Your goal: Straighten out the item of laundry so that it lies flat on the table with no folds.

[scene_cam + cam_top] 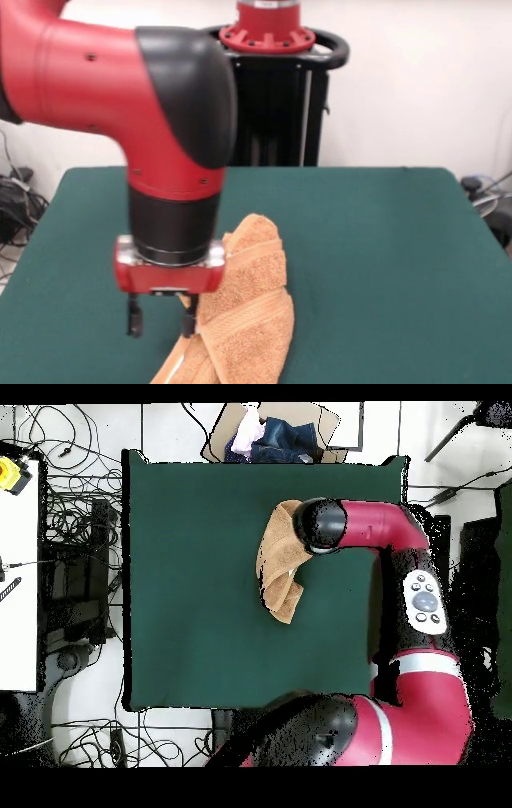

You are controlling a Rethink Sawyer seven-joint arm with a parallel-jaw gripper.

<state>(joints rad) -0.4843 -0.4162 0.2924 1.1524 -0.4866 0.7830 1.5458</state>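
Note:
The orange-tan towel (244, 312) lies crumpled and folded over itself on the green table (384, 256), cut off by the bottom edge of the front view. Its woven bands cross it at angles. My gripper (162, 320) hangs just above the table at the towel's left edge. Its two fingers are apart with nothing between them, and one fingertip (189, 320) touches the towel's edge. In the overhead view the towel (278, 569) lies near the middle of the table. The black wrist (318, 524) covers the gripper and part of the towel.
The robot's black pedestal (276, 88) stands behind the table. In the overhead view a cardboard box of clothes (275, 434) sits beyond the far edge. Cables (75, 524) and a white bench (18, 564) lie at the left.

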